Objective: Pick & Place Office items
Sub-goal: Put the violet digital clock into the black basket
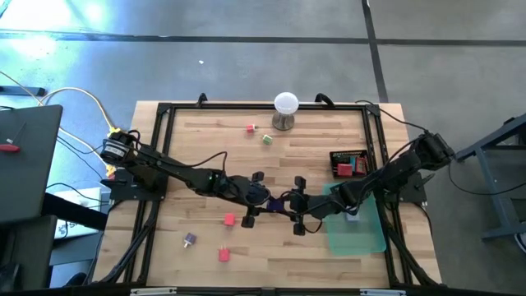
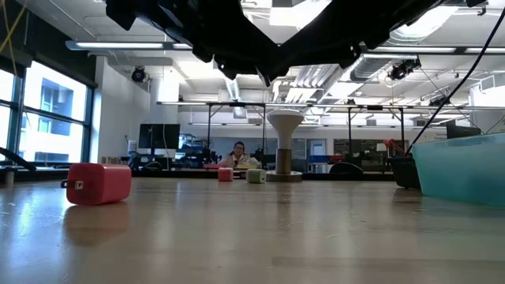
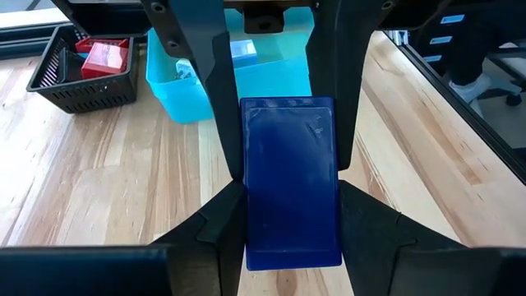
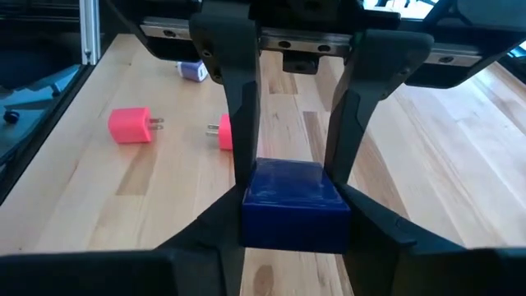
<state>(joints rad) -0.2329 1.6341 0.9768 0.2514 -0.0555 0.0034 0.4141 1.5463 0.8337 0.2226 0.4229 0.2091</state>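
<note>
Meeting at the table's middle, both grippers clamp the same dark blue block, lifted off the wood: left gripper grasps one end, right gripper grasps the other, fingers tight on its sides in both wrist views. Pink plug-like pieces lie on the wood near the front-left, a purple piece beside them. Small red and pale green pieces sit near the white ball on its stand. A black basket holds red items, just behind the translucent green tray.
</note>
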